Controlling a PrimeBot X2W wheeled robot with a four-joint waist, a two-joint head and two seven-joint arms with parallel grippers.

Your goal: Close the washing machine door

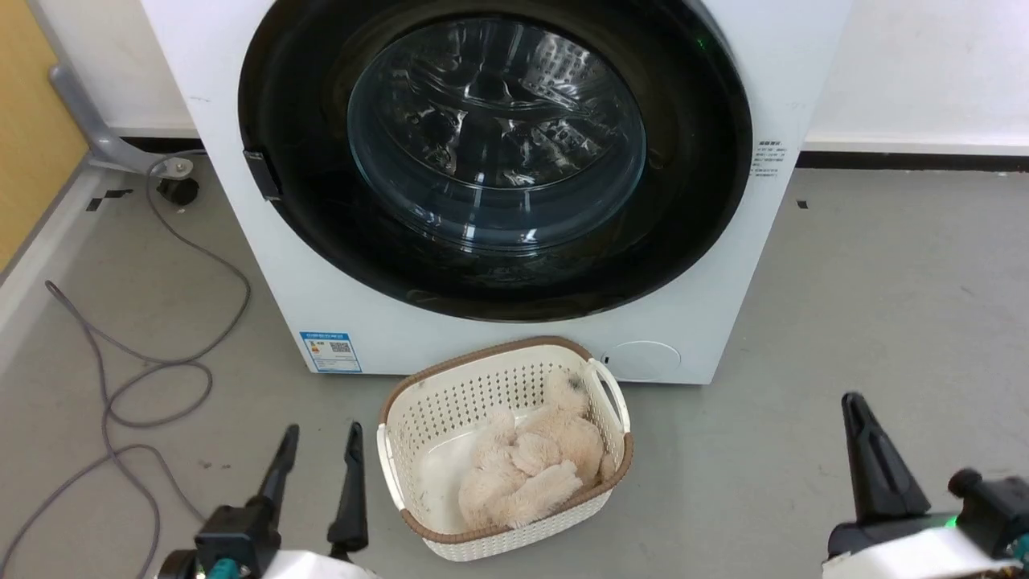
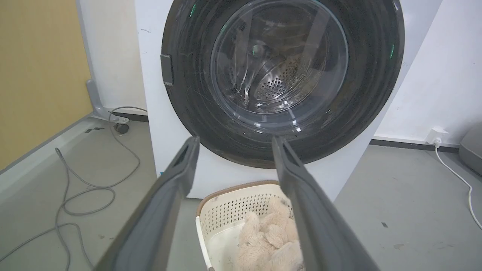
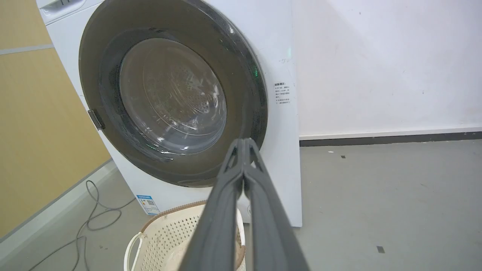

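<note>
— Where do we find the washing machine door (image 1: 497, 145)?
— Straight ahead, on the far side, set in the front of the washing machine (image 1: 362, 322). Its glass bowl faces us, and the black rim lies flat against the white panel all round, as far as we can see. It is round, so we see no long axis; a small dark tab (image 1: 264, 173) marks its left edge.

— And our tools?
— The left gripper (image 1: 321, 430) hangs near us, low on the left. Its fingers are spread and hold nothing, and they point towards the machine. The right gripper (image 1: 854, 402) hangs near us on the right, fingers pressed tight together, with nothing between them. Both are well apart from the door.

— What edges and room do we have?
— A cream basket (image 1: 498, 362) holding a plush toy (image 1: 530, 462) stands on the floor (image 1: 844, 305), just in front of the machine's bottom edge. It lies between our grippers, closer to the left one. A grey cable (image 1: 161, 378) loops over the floor on the left. On the right we see bare grey floor running to the far wall
</note>
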